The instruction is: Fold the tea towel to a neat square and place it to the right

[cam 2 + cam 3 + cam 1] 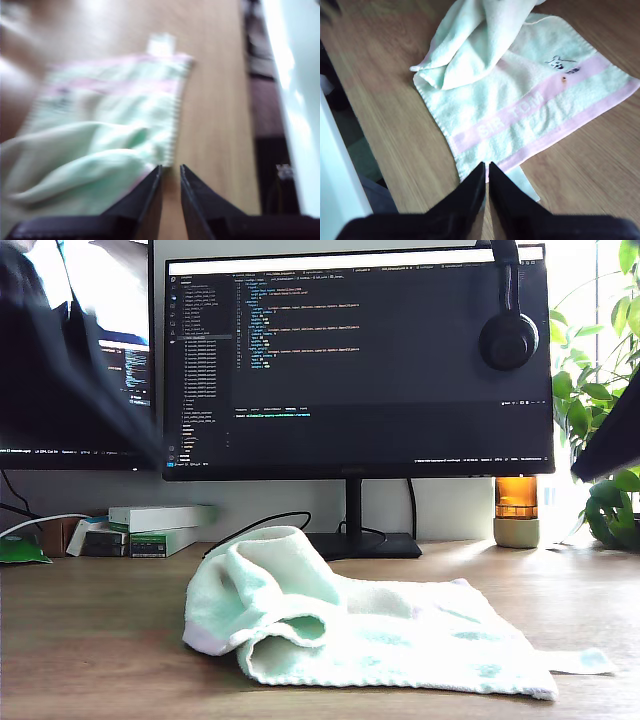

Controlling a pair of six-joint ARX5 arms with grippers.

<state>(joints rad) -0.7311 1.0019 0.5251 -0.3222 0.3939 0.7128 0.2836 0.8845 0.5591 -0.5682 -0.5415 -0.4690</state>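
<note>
The tea towel [370,625] lies on the wooden desk [90,640], near the camera in the exterior view and roughly centred. Its left part in that view is bunched into a raised, rolled fold; the rest lies flat toward the exterior view's right, w/ a small tag strip [585,661] sticking out at the right edge. It's pale mint green w/ pink bands, and the second wrist view shows lettering on one band [520,117] plus a small printed figure [559,63].

My first gripper [171,171] hangs above the desk by the towel's bunched end. Fingers stand a narrow gap apart, nothing between them, not touching the cloth. That view is blurred, so finer detail is lost.

My second gripper [486,167] hangs over the towel's flat end, close to the tag strip. Fingers are pressed almost together, only a thin slit between, holding nothing.

Behind the towel in the exterior view: a monitor [355,360] w/ dark code on screen, headphones [508,335] hung on its top right corner, a second screen [75,350] at far left, small boxes [160,528], an amber jar [516,510] and a leafy plant [600,410] at right. Dark blurred arm shapes cross the upper left [70,370] and right edge [615,440] of that view; can't tell which arm is which.
</note>
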